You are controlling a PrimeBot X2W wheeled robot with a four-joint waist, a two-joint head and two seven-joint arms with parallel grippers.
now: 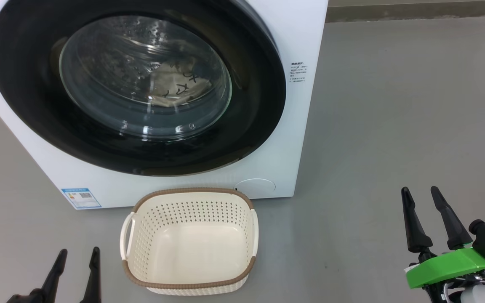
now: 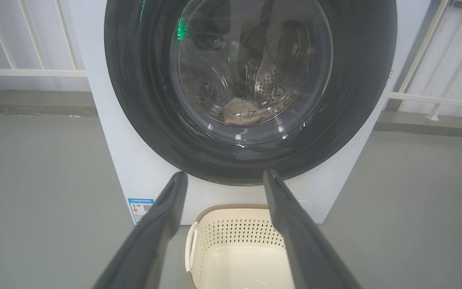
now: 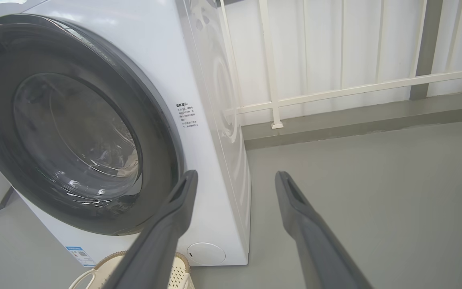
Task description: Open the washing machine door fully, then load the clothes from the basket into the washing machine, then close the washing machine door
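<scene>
Well, the washing machine door [image 1: 137, 88] looks shut. Its black ring lies flat on the front of the white washing machine [image 1: 303, 50], and the right wrist view shows no gap at its right side. Through the round glass I can see the clothes [image 1: 179, 84] low in the drum. They show as a cream cloth with black marks. The basket [image 1: 192, 191] stands on the grey floor [image 1: 373, 126], just in front of the washing machine and below the door. It has nothing in it.

The left gripper [image 1: 79, 250] is low on the near side of the floor, just left of the basket. Its two dark fingers are spread wide and hold nothing. The right gripper [image 1: 419, 189] is well off to the right, past the right side of the washing machine. Its fingers are wide apart too, and it holds nothing.

From the left gripper the door lies straight ahead and higher up, with the basket in between. From the right gripper the door lies ahead and to the left. So the left arm is nearer to both the door and the basket.

I think the job is about done, with the clothes in, the basket bare and the door closed. If the door needs one more push to click, the left arm has the shorter way. I cannot tell if the latch has caught.
</scene>
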